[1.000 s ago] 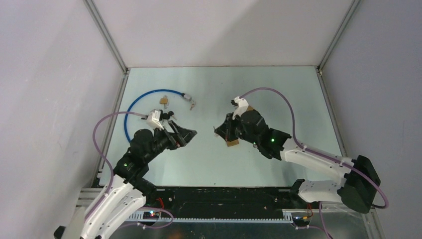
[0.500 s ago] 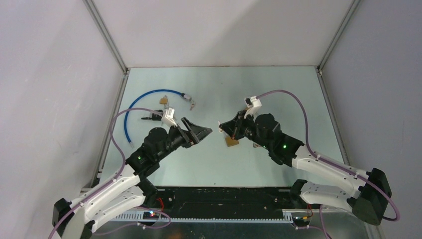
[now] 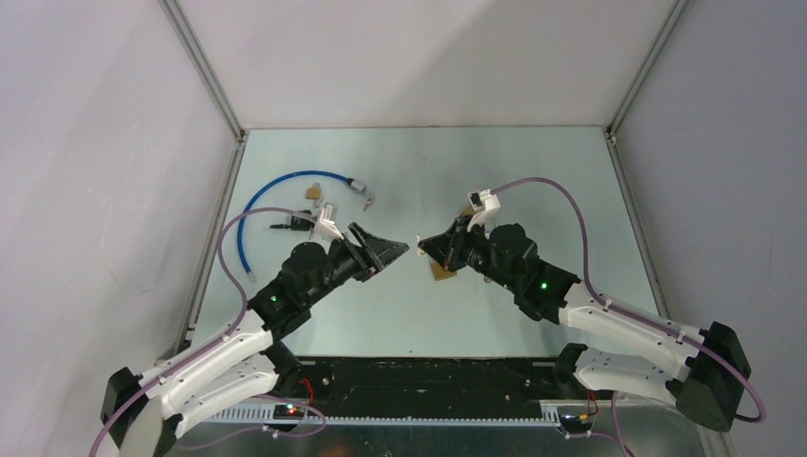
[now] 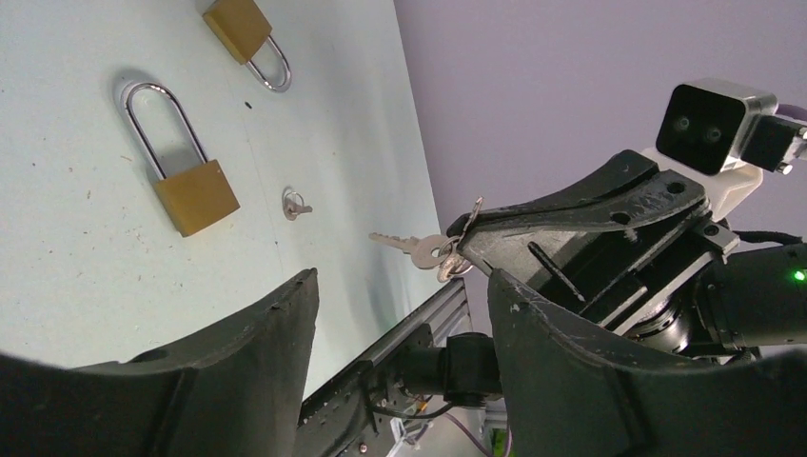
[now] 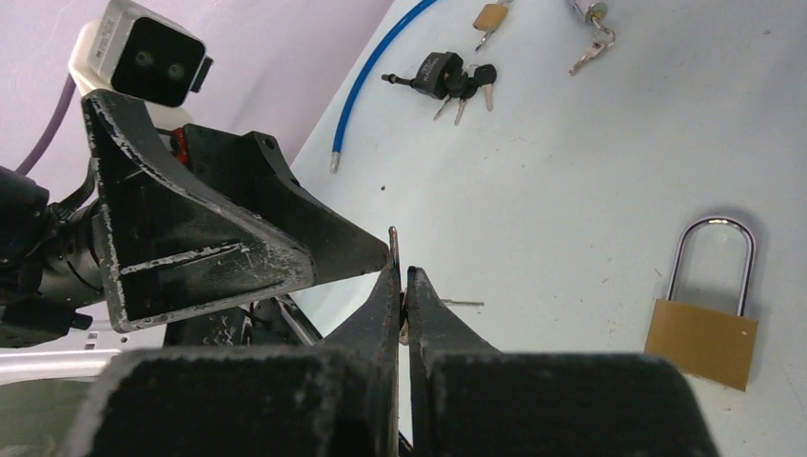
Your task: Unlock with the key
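A small silver key (image 4: 404, 244) on a ring juts from the right claw (image 4: 468, 231), which is pinched shut on that ring above the worktop's (image 4: 57, 267) middle, over a brass padlock (image 4: 195, 195). The left claw (image 4: 400, 286) stands spread just before it. The ring's other keys are hard to count.

Most of the key (image 5: 457, 303) sticks out from the right pincer's tip, in plain view.

Lab test cell: plain white walls (image 3: 428, 57), aluminium frame rails (image 3: 205, 71), pale green tabletop (image 3: 533, 171).
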Controlling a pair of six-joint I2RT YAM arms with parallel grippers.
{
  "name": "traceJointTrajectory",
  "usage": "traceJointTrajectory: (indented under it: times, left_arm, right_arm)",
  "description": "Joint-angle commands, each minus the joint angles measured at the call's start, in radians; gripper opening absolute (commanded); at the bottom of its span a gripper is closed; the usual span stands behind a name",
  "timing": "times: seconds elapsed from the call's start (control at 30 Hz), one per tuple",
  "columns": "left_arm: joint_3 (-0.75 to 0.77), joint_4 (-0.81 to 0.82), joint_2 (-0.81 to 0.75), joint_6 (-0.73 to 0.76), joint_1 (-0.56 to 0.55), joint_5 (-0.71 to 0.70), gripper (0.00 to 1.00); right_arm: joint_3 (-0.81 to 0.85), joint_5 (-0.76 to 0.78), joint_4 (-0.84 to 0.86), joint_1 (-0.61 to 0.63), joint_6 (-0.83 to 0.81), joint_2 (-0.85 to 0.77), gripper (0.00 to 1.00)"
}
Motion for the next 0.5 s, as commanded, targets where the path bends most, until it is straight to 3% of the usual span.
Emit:
traceJointTrajectory:
  times: [0.0,0.47]
  left_arm:
    - [0.040,0.061,0.014,-0.022,-0.012,0.003,0.69]
    - [0.085,0.101,0.058,0.017,-0.038,0.026,0.55]
  right_arm:
    - [0.002,0.008,0.078,0.010,-0.030,-0.019,0.00]
    - [-0.037,0.032,0.126,0.028,-0.018,-0.032,0.00]
